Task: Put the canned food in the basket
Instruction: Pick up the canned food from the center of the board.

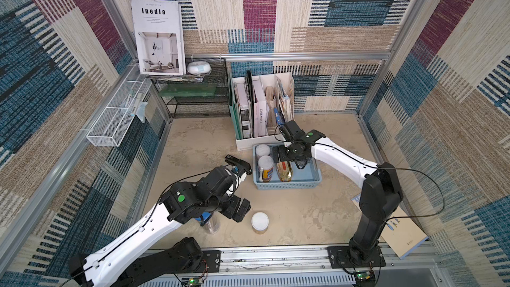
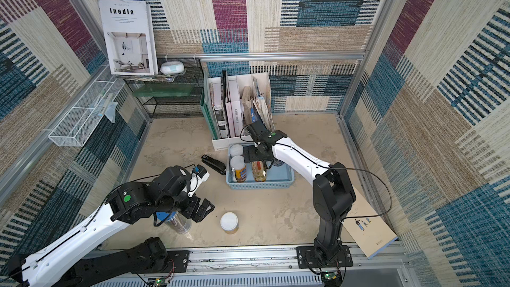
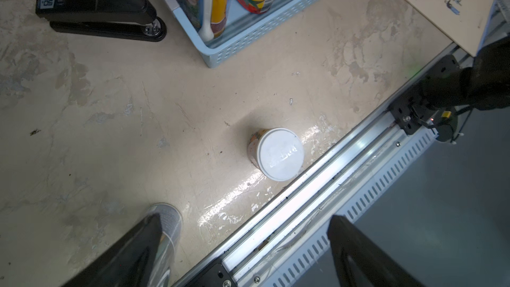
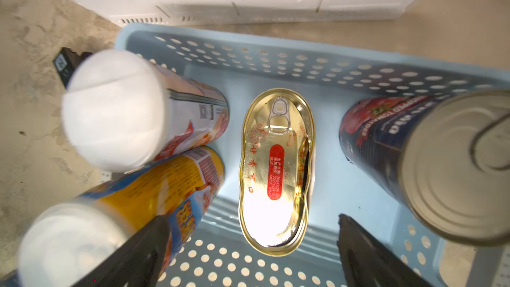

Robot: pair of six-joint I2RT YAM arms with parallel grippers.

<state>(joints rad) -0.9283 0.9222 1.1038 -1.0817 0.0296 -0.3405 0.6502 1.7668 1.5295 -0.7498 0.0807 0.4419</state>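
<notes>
Woven panels [image 1: 259, 9] in blue, plum and cream wall in a mottled beige bench [image 1: 303, 216] in both top views. On it a light blue perforated plastic basket [image 1: 287, 185] sits just before a white file organiser [image 1: 262, 139], with two tall white-lidded colourful cans [image 1: 265, 165] upright inside. A short white-lidded yellow can [image 1: 260, 222] stands outside, near the front rail [image 1: 276, 255].

Left wrist view: left gripper [image 3: 245, 216] jaws apart, empty, clear of that can.

Right wrist view: right gripper [image 4: 252, 218] jaws apart above a flat oval gold tin [image 4: 276, 172], which lies in the basket between the tall cans and a dark pull-tab can [image 4: 386, 144].
</notes>
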